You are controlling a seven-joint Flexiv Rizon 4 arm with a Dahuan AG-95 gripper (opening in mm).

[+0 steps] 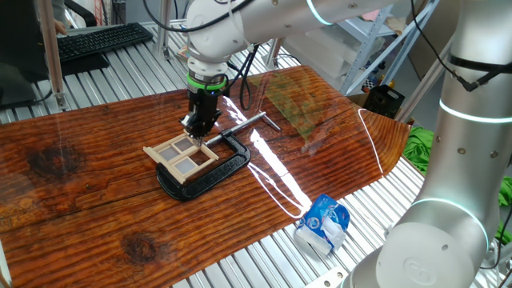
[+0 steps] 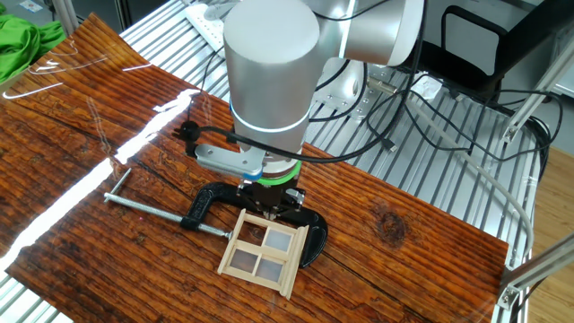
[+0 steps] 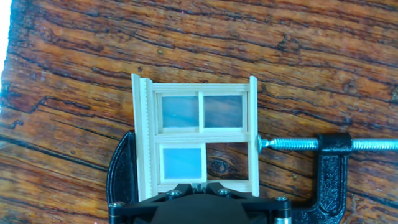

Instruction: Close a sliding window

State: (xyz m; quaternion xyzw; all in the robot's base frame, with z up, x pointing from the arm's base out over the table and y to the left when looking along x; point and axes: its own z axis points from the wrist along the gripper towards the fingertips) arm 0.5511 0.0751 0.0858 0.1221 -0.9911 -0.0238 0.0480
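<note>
The sliding window (image 3: 198,134) is a small pale-wood frame lying flat on the table. It has two glazed panes at the top, a bluish pane at lower left and an open gap at lower right. It also shows in one fixed view (image 1: 180,158) and the other fixed view (image 2: 265,253). My gripper (image 3: 198,186) stands upright at the frame's near edge, with the jaws drawn close on a small pale piece of the window. The gripper also shows in one fixed view (image 1: 195,128) and the other fixed view (image 2: 269,205).
A black C-clamp (image 3: 329,155) lies by the window frame on the wooden table (image 1: 88,184); its screw (image 1: 248,122) sticks out sideways. A crumpled blue-and-white bag (image 1: 324,224) lies off the table's edge. A keyboard (image 1: 104,38) lies at the back, and cables (image 2: 404,99) hang behind the arm.
</note>
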